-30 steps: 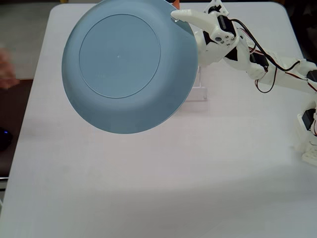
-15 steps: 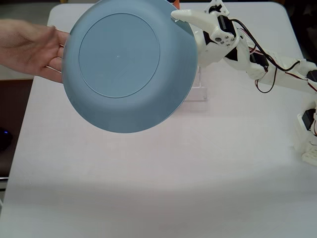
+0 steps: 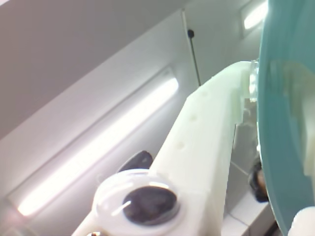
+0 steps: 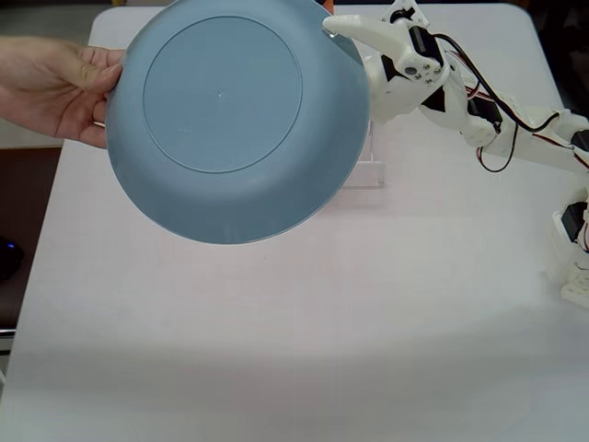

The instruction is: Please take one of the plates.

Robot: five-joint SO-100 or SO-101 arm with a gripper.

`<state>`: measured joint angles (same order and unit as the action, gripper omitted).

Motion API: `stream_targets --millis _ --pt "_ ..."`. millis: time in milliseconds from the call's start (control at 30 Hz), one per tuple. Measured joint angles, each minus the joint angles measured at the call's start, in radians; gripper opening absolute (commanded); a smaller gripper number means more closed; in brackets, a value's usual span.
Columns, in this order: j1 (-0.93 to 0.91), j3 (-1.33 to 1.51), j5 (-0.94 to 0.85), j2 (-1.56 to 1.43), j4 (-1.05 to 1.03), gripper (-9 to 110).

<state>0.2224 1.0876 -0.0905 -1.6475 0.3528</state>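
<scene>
Plate (image 4: 230, 120) aloft over table (image 4: 294, 350), end effector (image 4: 333, 26) pinching its rim, hand (image 4: 55, 87) opposite.

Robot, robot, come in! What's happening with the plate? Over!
Gripper shut on plate rim, plate held up over table. Person's hand gripping the opposite rim. Nothing in the way.

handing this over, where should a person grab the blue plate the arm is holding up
Take the plate by its left rim in the fixed view, opposite the robot's hand, which clamps the upper right edge. The underside faces the camera, and a person's hand is already at that free edge.
</scene>
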Motion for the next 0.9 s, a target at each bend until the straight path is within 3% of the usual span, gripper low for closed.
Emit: stream_targets --millis 100,167,333,700,900 --pt "0.000 0.000 0.000 0.000 0.005 4" --pt "0.000 0.000 -0.003 0.000 0.005 21" --pt "0.000 0.000 -0.034 0.000 0.005 44" --pt "0.012 0.037 -0.046 -0.003 0.008 46" --pt "0.009 0.097 -0.018 -0.072 -0.160 47"
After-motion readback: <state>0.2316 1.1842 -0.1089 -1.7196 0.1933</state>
